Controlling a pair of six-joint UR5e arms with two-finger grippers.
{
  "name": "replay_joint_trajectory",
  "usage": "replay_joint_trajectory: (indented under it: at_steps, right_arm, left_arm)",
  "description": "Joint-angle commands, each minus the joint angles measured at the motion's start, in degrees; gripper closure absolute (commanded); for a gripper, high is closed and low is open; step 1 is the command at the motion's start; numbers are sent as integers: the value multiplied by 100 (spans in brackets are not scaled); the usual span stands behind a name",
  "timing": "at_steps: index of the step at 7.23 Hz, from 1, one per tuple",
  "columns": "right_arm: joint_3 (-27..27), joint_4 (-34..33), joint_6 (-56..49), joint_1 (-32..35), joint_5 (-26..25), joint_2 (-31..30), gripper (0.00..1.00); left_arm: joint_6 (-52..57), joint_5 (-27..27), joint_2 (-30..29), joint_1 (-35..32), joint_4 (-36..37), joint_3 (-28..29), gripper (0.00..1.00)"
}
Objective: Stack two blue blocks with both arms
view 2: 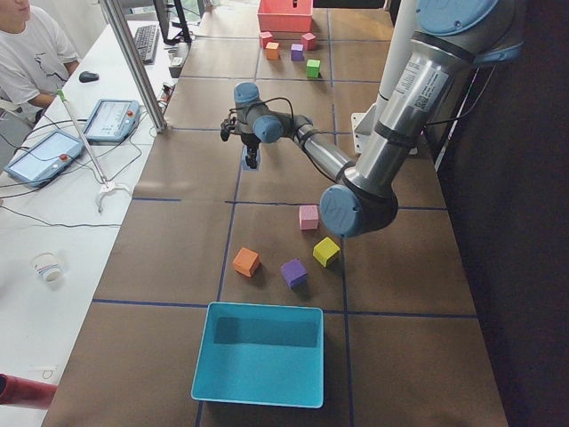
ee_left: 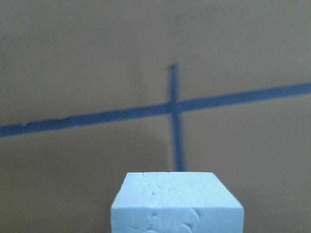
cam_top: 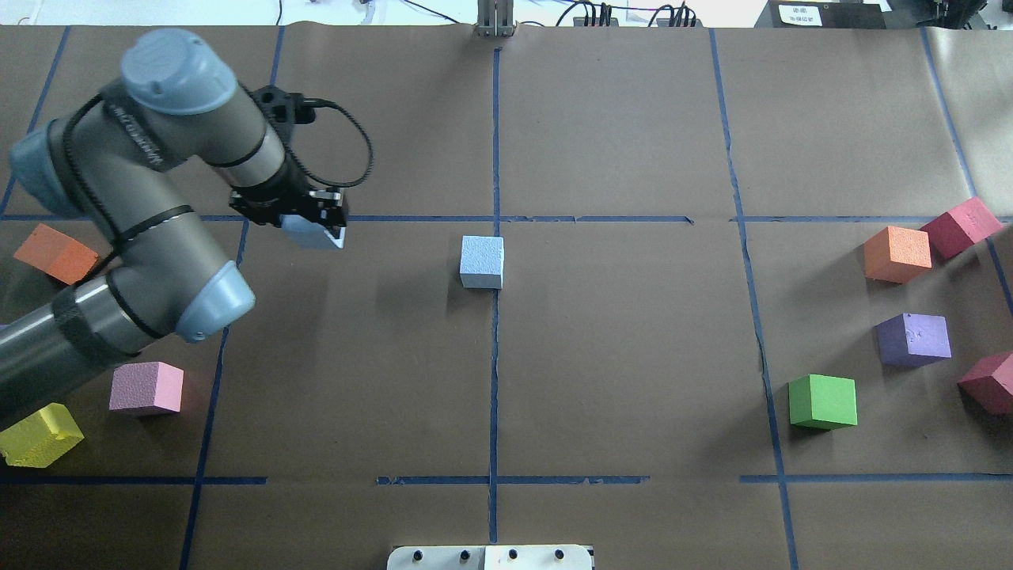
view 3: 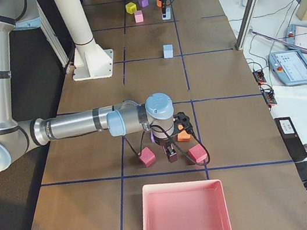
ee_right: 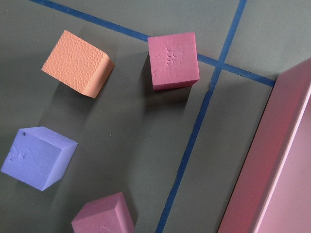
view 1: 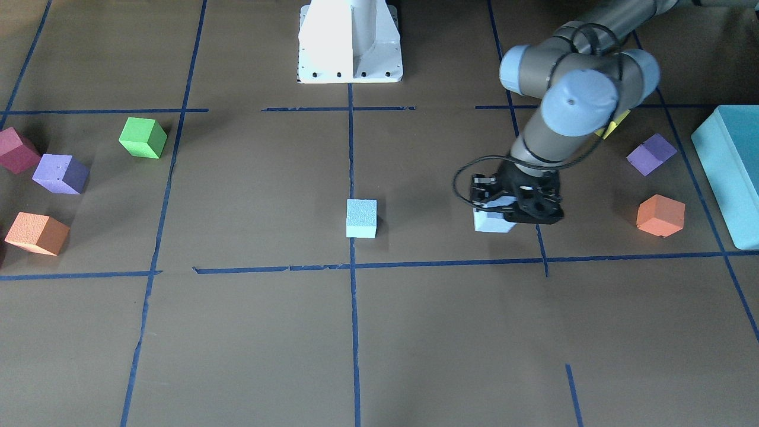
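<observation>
While the left claw (cam_top: 315, 222) pinches one blue cube (cam_top: 313, 236) at the table's left, the second blue cube (cam_top: 482, 261) sits on the centre tape line (cam_top: 495, 142), well apart to the claw's right, nearer this arm than the right claw (view 3: 172, 154), which is empty, though whether it is open cannot be told, far right beside the pink tray (view 3: 180, 188). That tray and the teal bin (view 2: 258, 310) show nothing inside.

Orange cube (cam_top: 54, 252), pink cube (cam_top: 146, 388) and yellow cube (cam_top: 39, 435) lie near the left tool (cam_top: 314, 230); green cube (cam_top: 823, 401) well apart.
</observation>
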Motion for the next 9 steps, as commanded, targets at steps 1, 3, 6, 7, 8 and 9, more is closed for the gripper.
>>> replay_joint_trajectory:
  at_steps: [1, 3, 6, 7, 8, 9]
  right_arm:
    - [-9, 0, 5, 0, 7, 6, 0]
    - [-27, 0, 14, 0, 15, 24, 0]
    - [-27, 0, 14, 0, 33, 24, 0]
    - [-27, 0, 14, 0, 33, 24, 0]
    - [-27, 0, 5, 0, 33, 24, 0]
    - [-27, 0, 5, 0, 33, 24, 0]
  left_arm:
    - [-990, 575, -1451, 790, 189, 755, 88]
    - [-1168, 982, -1870, 1119, 172, 1172, 85]
    - [-1124, 1132, -1826, 1208, 233, 1242, 83]
    - [-1098, 1132, -1826, 1190, 233, 1277, 83]
    - [-1063, 1132, -1826, 1173, 242, 1278, 83]
    - [-1063, 1132, -1826, 1172, 233, 1330, 77]
